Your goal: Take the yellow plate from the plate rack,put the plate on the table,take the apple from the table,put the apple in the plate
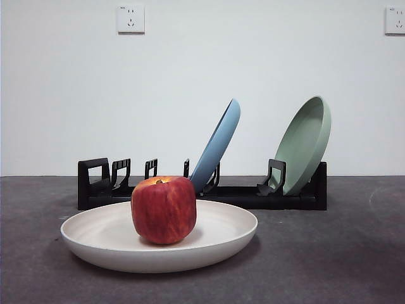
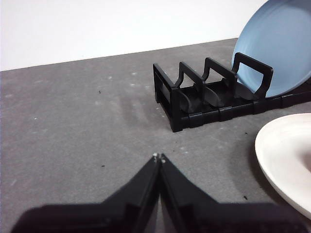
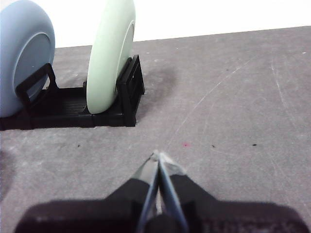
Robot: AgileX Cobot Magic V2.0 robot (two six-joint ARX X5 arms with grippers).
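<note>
The yellow plate is lying flat on the table, just in front of the plate rack, toward the rack's empty end. One apple is sitting upright inside the yellow plate, near its middle, stem dimple facing up.

Count of items: three plates, one apple, one rack, two wall sockets. The blue plate is leaning in a slot near the middle of the plate rack. The pale green plate is leaning in the slot at the rack's far end from the empty holders. Four upright holders beside the blue plate are standing empty. No readable writing is showing on any item; small marks on the wall sockets are too small to read.

The left gripper is hovering above the table near the rack's empty end, jaws pressed together, holding nothing. In the left wrist view an edge of the yellow plate is showing just in front of the plate rack, with the blue plate behind.

The right gripper is hovering above bare table beside the rack's pale green plate end, jaws pressed together, holding nothing. Nothing is standing between either gripper and the plate rack.
</note>
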